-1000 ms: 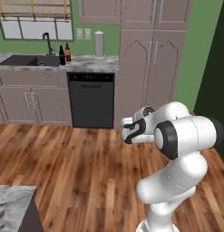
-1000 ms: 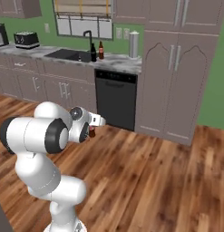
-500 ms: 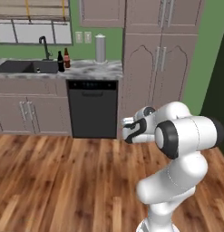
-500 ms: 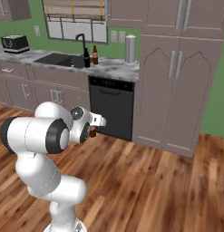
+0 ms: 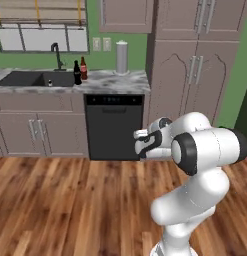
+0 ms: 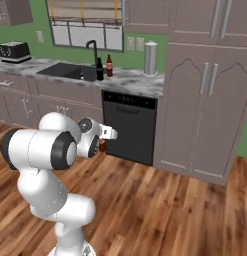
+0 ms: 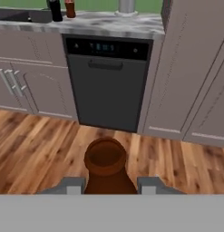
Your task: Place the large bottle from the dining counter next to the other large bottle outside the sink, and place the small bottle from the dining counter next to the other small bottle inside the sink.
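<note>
My gripper [image 7: 109, 186] is shut on a brown bottle [image 7: 105, 165], whose open neck rises between the two fingertips in the hand view. The gripper [image 6: 101, 144] hangs in front of the robot at mid height, over the wooden floor and well short of the counter. A dark bottle [image 5: 77, 73] and a reddish-brown bottle [image 5: 83, 68] stand upright side by side on the marble counter, just right of the sink [image 5: 30, 79]. They also appear as the dark bottle [image 6: 99, 69] and the reddish-brown bottle [image 6: 109, 65]. The inside of the sink is in view.
A black dishwasher [image 5: 114, 127] sits under the counter straight ahead. A steel canister [image 5: 122, 57] stands at the counter's right end beside tall cabinets [image 5: 195, 65]. A faucet [image 6: 92, 50] rises behind the sink and a toaster [image 6: 14, 51] stands far left.
The whole picture has shifted: the base has driven, so counter, sink and dishwasher now sit more to the right and nearer. The arm keeps its pose with the bottle held.
</note>
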### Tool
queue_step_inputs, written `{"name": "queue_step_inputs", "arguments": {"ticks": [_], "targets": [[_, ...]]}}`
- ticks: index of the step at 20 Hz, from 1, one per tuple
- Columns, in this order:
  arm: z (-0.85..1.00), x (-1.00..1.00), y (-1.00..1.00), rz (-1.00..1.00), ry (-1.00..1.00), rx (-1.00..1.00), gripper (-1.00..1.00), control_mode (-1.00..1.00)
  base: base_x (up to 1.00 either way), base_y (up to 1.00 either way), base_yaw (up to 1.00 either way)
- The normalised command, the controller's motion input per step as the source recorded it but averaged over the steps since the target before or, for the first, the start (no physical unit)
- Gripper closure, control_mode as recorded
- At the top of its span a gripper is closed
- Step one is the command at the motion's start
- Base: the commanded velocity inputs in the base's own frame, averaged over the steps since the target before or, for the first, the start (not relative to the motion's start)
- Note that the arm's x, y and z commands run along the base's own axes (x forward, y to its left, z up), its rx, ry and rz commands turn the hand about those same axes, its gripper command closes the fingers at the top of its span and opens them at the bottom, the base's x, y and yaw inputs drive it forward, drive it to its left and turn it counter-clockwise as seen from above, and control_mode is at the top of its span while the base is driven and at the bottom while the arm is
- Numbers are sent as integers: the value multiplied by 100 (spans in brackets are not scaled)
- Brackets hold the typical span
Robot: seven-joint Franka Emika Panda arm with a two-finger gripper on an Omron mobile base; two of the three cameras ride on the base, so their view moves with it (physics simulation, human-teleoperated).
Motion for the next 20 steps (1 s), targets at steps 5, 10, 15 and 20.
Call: {"name": "queue_step_inputs", "arguments": {"ticks": [5, 10, 15, 20], "targets": [[0, 0, 0, 0, 0, 0, 100, 100, 62, 46, -3], [0, 0, 0, 0, 0, 0, 100, 100, 67, 47, -3], [0, 0, 0, 0, 0, 0, 100, 100, 65, 43, -3], [0, 0, 0, 0, 0, 0, 100, 100, 66, 43, -4]]}}
